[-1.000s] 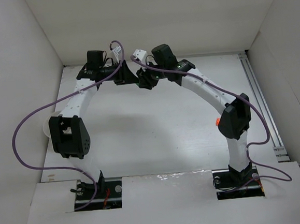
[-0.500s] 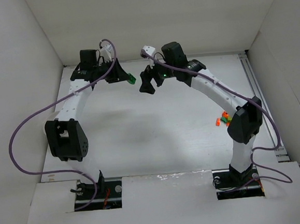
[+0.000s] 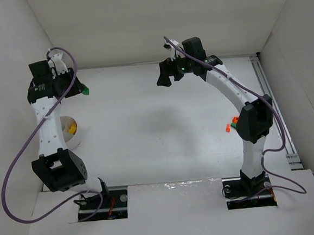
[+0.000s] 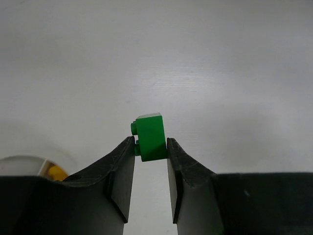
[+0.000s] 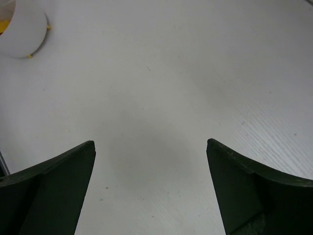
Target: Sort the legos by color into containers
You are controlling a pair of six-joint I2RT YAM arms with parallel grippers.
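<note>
Right now the green lego point(image 4: 149, 129) is pinched between the tips of the left gripper point(image 4: 149, 142), in the air just past the far side of the cup point(image 3: 76, 138) that holds yellow bricks point(image 4: 56, 171). Only the brick's lower part sits between the pads, so a quick swing could twist it loose. That cup is the only one nearby; if you release above it, green lands among yellow. The right gripper point(image 5: 150, 143) is spread wide with nothing in it, well apart from the cup. A few loose legos point(image 3: 231, 124) lie farther off, on the opposite side from the cup.
</note>
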